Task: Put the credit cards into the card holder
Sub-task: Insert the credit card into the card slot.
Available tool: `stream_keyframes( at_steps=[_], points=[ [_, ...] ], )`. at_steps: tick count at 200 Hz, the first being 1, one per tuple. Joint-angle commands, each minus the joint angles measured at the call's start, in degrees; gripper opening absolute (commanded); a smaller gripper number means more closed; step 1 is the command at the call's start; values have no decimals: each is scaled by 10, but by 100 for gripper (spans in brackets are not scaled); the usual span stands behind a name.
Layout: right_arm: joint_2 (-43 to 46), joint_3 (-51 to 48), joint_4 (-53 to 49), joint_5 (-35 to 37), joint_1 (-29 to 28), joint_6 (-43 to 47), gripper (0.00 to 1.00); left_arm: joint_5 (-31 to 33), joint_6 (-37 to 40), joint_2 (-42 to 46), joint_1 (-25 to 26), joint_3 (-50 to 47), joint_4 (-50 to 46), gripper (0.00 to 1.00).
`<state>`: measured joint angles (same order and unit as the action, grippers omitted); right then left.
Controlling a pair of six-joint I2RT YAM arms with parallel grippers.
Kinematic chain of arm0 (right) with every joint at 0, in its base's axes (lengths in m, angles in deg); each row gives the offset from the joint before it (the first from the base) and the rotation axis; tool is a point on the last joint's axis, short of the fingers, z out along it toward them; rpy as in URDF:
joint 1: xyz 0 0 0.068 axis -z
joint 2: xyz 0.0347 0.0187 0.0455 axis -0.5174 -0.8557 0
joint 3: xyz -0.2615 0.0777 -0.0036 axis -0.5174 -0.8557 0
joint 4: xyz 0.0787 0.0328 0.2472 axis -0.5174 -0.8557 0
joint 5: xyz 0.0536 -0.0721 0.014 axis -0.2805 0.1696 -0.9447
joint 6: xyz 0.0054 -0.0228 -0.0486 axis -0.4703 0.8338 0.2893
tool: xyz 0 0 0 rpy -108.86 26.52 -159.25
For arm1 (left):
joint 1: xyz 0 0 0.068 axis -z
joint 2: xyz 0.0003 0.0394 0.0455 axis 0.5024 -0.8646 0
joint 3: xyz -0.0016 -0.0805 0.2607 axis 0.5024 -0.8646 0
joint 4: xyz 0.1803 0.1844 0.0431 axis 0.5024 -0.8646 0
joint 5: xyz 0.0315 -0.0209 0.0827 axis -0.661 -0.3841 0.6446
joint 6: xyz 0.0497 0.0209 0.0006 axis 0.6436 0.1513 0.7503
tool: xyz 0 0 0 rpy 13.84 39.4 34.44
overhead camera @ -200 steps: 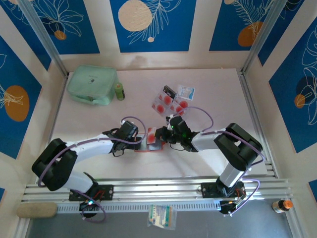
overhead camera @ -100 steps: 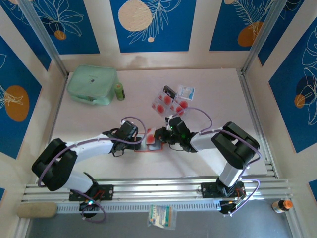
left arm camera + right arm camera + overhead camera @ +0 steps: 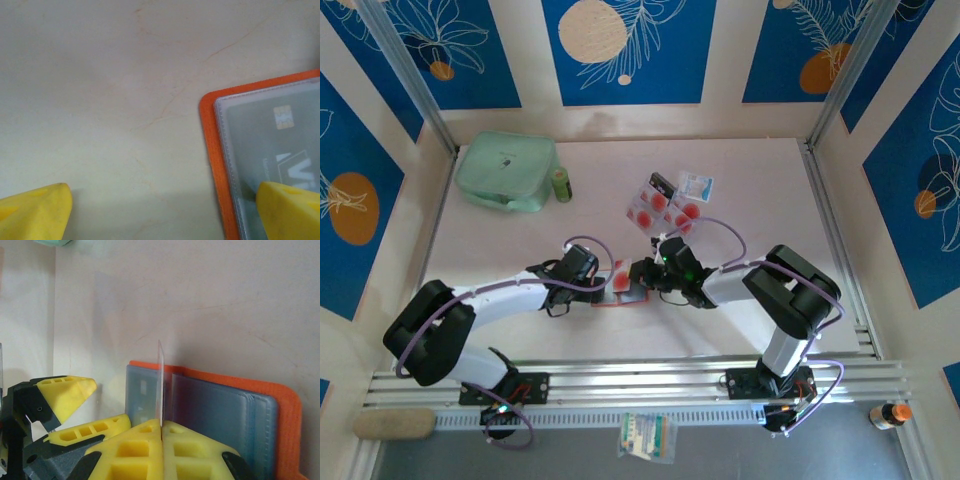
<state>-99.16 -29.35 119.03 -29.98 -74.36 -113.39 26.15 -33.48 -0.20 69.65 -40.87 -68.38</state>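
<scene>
The right arm (image 3: 790,290) has swung slightly leftward, nudging the right gripper (image 3: 642,275) closer to the left gripper (image 3: 605,285). The orange card holder (image 3: 620,300) has stayed put, lying open near the middle of the table (image 3: 520,240).

The right wrist view shows what the overhead view cannot: the jaws are pressed together on a card (image 3: 160,385), held upright and edge-on above the holder's clear pockets. The left wrist view shows wide-spread fingers, one fingertip (image 3: 290,210) over a pocket that has a card inside it.

Farther back lie the loose cards (image 3: 660,205), and to the left of them a green case (image 3: 505,172).
</scene>
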Motion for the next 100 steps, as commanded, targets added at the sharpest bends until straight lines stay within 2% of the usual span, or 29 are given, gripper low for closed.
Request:
stream_keyframes(
  at_steps=[1,100],
  points=[
    [-14,-9,8,-6,-6,-5,0,4,-8,8,-5,-5,-14,94],
    [-9,-33,5,-18,-13,-13,0,5,-8,7,-5,-6,-12,94]
  ],
)
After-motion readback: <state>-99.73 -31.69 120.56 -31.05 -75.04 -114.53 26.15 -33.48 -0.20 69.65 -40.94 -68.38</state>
